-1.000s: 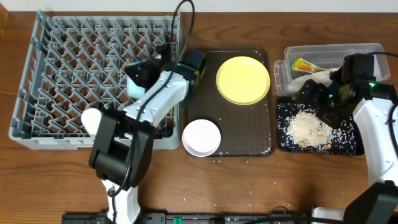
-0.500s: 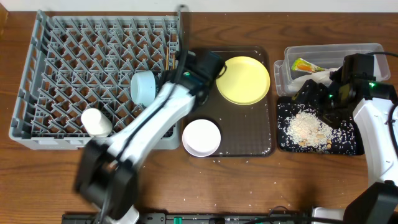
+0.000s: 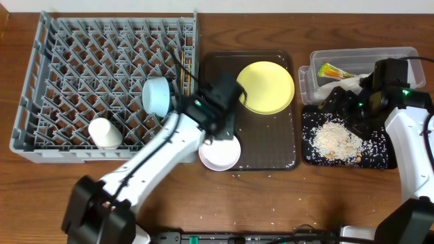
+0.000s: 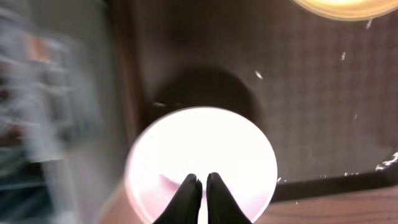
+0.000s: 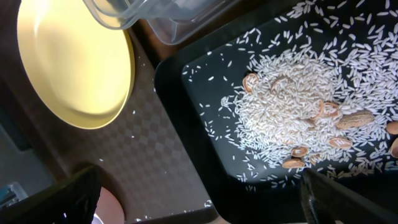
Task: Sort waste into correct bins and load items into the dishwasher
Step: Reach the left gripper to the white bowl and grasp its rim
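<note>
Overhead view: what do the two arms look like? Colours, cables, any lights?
The left arm and right arm both have rounded white shells with black joints and black wrist sections. Small green lights glow at each wrist. A thin black cable runs off the right arm. The left claw has two slim black fingers tapering to points.
</note>
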Tool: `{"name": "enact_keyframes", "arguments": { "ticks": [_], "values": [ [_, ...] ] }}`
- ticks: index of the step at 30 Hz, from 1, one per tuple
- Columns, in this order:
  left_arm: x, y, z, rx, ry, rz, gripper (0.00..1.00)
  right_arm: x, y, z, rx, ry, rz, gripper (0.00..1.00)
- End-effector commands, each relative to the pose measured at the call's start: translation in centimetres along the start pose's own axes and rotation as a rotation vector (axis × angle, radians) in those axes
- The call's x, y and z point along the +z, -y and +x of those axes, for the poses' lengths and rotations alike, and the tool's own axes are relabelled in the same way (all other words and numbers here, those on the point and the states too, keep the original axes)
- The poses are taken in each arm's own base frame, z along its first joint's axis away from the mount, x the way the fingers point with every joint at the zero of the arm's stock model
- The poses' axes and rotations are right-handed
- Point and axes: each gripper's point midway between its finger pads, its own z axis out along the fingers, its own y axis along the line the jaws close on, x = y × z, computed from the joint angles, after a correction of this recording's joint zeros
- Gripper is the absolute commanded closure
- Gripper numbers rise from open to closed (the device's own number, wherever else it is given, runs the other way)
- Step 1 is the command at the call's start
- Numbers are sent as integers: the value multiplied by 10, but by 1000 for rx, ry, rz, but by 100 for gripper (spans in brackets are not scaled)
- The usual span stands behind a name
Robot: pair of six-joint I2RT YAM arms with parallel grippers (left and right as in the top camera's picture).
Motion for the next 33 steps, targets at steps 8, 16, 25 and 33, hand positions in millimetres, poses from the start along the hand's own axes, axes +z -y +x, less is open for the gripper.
{"name": "enact_keyframes", "arguments": {
  "ticks": [8, 16, 25, 33],
  "values": [
    [90, 26, 54, 15, -105, -30, 92, -2, 0, -1, -9, 7, 3, 1],
    [60, 133, 22, 278, -26, 488, 92, -2, 0, -1, -9, 7, 3, 1],
    [17, 115, -22, 292, 54, 369, 75, -2, 0, -1, -9, 7, 3, 1],
    [28, 33, -18, 247, 2, 49, 61, -2, 0, -1, -9, 7, 3, 1]
  ]
}}
